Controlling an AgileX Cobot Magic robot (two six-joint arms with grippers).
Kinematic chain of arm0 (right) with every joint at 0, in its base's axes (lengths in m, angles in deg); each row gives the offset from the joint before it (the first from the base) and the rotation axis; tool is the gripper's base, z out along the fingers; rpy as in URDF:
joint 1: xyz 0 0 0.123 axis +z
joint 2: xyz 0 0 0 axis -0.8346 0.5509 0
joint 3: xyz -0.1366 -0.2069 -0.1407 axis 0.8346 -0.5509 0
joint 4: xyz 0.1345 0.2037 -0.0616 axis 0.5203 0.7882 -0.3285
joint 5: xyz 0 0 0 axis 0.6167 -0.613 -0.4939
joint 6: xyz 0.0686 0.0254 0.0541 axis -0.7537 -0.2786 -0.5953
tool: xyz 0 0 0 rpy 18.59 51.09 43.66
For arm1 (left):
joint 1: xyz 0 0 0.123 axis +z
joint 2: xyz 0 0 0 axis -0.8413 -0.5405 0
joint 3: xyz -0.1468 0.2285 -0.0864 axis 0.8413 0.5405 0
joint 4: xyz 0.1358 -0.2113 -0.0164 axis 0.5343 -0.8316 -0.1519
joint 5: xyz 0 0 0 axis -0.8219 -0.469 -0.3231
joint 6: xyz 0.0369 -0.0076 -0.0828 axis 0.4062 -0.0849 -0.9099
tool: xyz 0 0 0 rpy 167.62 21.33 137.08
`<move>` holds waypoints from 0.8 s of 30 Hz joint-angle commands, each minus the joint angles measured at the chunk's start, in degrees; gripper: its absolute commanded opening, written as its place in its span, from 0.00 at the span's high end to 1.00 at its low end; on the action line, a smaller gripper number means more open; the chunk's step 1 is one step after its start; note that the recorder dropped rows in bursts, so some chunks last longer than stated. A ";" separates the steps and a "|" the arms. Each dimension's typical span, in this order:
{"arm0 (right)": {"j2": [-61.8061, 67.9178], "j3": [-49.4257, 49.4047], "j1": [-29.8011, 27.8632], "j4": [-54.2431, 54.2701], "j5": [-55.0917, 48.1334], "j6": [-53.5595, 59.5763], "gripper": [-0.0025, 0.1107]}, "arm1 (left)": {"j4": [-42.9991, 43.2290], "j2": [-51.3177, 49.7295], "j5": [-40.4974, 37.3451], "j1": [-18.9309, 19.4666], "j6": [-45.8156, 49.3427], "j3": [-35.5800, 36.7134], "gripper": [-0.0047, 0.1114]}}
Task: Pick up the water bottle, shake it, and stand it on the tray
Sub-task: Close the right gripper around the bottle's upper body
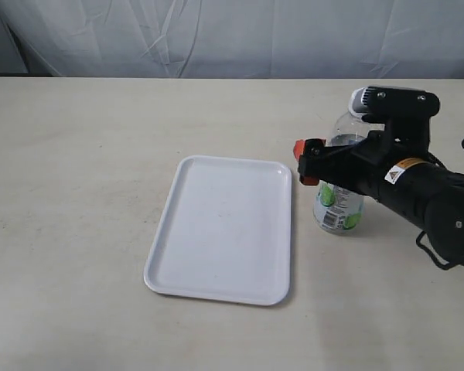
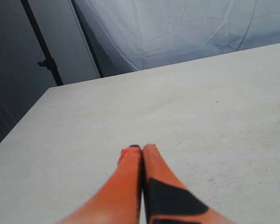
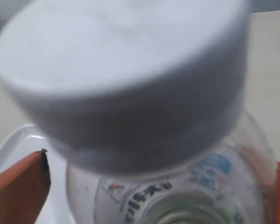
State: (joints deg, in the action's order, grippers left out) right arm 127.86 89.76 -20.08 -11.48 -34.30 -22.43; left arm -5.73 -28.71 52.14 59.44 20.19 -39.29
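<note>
The water bottle (image 1: 339, 207) stands upright on the table just right of the tray (image 1: 224, 232), its white cap (image 1: 359, 100) near the wrist housing. My right gripper (image 1: 326, 157) straddles the bottle's upper body, with one orange fingertip (image 1: 305, 161) on the tray side. In the right wrist view the cap of the bottle (image 3: 126, 70) fills the frame. Both orange fingers (image 3: 21, 189) flank the body of the bottle, and a thin gap shows beside one, so the right gripper is open. My left gripper (image 2: 142, 148) is shut and empty over bare table.
A pale tabletop (image 1: 77, 170) stretches around the tray, backed by a white cloth curtain (image 1: 232, 35). The tray's corner (image 3: 16, 140) shows beside the bottle in the right wrist view. A dark stand (image 2: 44, 60) rises past the table's far edge in the left wrist view.
</note>
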 commanded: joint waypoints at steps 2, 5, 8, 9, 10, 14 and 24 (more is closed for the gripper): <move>0.11 0.37 0.17 -0.58 -1.02 7.82 0.06 | -0.21 0.24 0.76 0.05 -0.40 0.13 0.96; 0.11 0.37 0.17 -0.47 -1.13 8.86 0.06 | -0.21 0.24 0.76 0.05 -0.40 0.13 0.96; 0.11 0.37 0.17 0.37 -1.01 8.86 0.06 | -0.21 0.24 0.76 0.05 -0.40 0.13 0.96; 0.11 0.37 0.17 0.79 -0.92 8.86 0.06 | -0.21 0.24 0.76 0.05 -0.40 0.13 0.96; 0.11 0.37 0.17 1.04 -0.92 8.86 0.06 | -0.21 0.24 0.76 0.05 -0.40 0.13 0.96; 0.47 0.37 0.17 1.04 -0.87 9.43 0.30 | -0.21 0.24 0.76 0.05 -0.40 0.13 0.96; 3.15 0.37 0.17 1.75 -4.01 9.29 0.98 | -0.21 0.24 0.76 0.05 -0.40 0.13 0.96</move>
State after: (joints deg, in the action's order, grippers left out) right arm 129.95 90.33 -20.05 -10.42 -33.99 -13.43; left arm -5.73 -28.71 52.14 59.44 20.19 -39.29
